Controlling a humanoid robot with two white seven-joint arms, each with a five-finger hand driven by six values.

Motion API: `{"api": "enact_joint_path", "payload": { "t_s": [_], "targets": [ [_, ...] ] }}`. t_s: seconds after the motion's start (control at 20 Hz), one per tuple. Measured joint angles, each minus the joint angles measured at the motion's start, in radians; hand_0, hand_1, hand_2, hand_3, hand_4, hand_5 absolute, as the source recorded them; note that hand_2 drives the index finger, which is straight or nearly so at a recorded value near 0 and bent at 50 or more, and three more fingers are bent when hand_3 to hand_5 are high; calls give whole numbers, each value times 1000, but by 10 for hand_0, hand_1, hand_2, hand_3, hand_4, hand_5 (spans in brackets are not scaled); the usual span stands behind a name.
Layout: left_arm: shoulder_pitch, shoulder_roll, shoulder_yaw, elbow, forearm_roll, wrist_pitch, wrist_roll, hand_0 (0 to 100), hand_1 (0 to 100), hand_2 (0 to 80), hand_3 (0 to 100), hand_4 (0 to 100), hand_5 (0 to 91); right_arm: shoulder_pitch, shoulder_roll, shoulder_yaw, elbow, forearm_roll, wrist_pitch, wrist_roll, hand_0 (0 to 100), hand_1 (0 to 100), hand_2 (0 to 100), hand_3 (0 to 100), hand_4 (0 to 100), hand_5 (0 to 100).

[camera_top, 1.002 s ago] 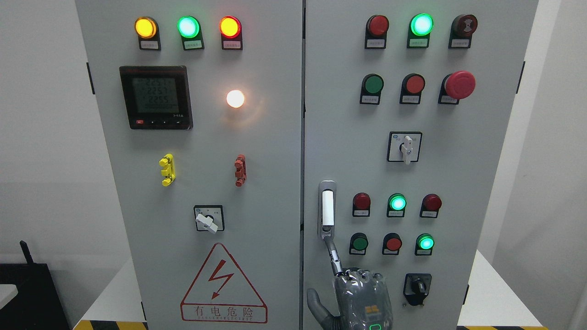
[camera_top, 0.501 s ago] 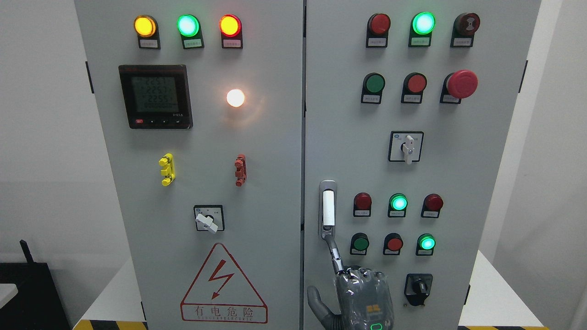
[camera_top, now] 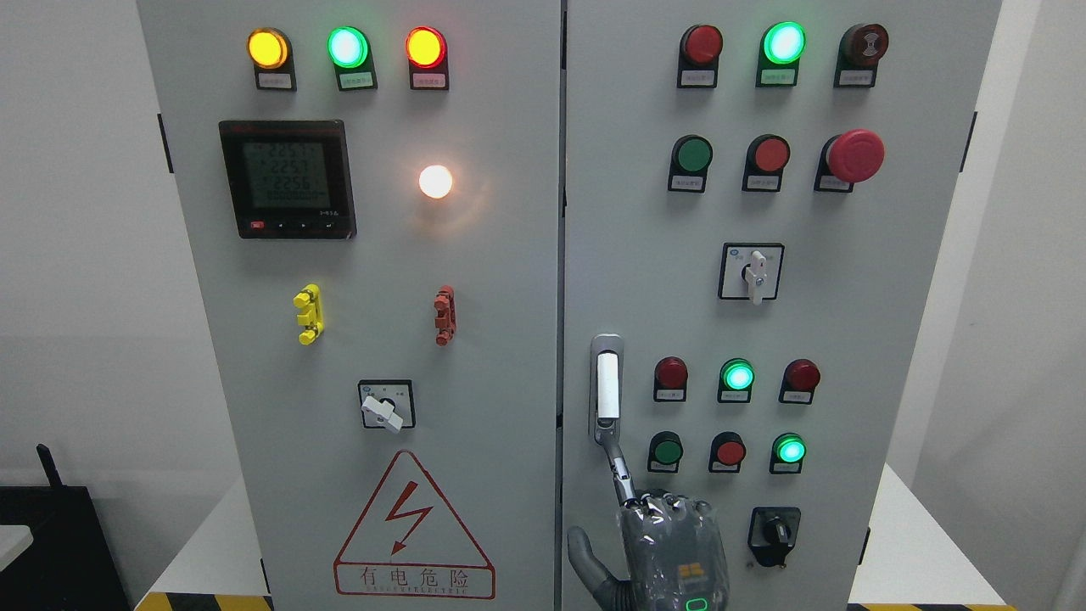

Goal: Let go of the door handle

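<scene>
The door handle point(camera_top: 606, 386) is a white lever in a grey recessed plate on the left edge of the cabinet's right door point(camera_top: 814, 339). It lies flush and upright. My right hand point(camera_top: 670, 547) rises from the bottom edge just below it, its back towards the camera. Its index finger point(camera_top: 619, 475) stretches up and its tip meets the handle plate's lower end. The other fingers are curled at the knuckles and the thumb point(camera_top: 584, 556) sticks out to the left. Nothing is grasped in the hand. My left arm does not show.
Both cabinet doors are closed along the seam point(camera_top: 561, 339). Close to the hand are push buttons point(camera_top: 728, 450), a black rotary switch point(camera_top: 773, 535) and lit green lamps point(camera_top: 736, 375). The left door carries a meter point(camera_top: 287, 178) and a warning triangle point(camera_top: 413, 526).
The hand and its index finger have barely moved; the fingertip stays at the handle's lower end. The view shifted very slightly.
</scene>
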State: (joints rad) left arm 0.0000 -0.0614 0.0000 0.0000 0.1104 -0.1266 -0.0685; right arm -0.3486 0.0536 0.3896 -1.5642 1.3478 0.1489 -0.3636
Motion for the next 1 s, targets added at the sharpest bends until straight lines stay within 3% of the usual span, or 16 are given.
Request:
{"api": "enact_joint_path", "payload": {
  "t_s": [0.2,0.25,0.45,0.55,0.7,0.75,0.85,1.0],
  "targets": [
    [0,0,0,0,0,0,0,120,389,0,0,0,0,2,0,0,-2,0,-6,-3,333,428,69,1000,1000,1000],
    [0,0,0,0,0,0,0,120,389,0,0,0,0,2,0,0,-3,0,-6,-3,338,428,114,1000,1000,1000],
    [0,0,0,0,0,0,0,120,389,0,0,0,0,4,0,0,-6,0,-7,-18,359,435,398,1000,1000,1000],
    [0,0,0,0,0,0,0,120,389,0,0,0,0,6,0,-1,-7,-1,-13,-25,395,460,595,1000,1000,1000],
    [0,0,0,0,0,0,0,120,389,0,0,0,0,10,0,-4,-11,-1,-35,-39,454,437,726,1000,1000,995],
    [0,0,0,0,0,0,0,120,389,0,0,0,0,12,0,-5,-12,-2,-40,-45,435,437,748,1000,1000,996],
    [0,0,0,0,0,0,0,120,389,0,0,0,0,14,0,-9,-15,-2,-45,-52,261,493,791,1000,1000,1000],
    [0,0,0,0,0,0,0,120,389,0,0,0,0,20,1,-15,-21,-3,-50,-66,189,440,850,1000,1000,1000]
  ]
}}
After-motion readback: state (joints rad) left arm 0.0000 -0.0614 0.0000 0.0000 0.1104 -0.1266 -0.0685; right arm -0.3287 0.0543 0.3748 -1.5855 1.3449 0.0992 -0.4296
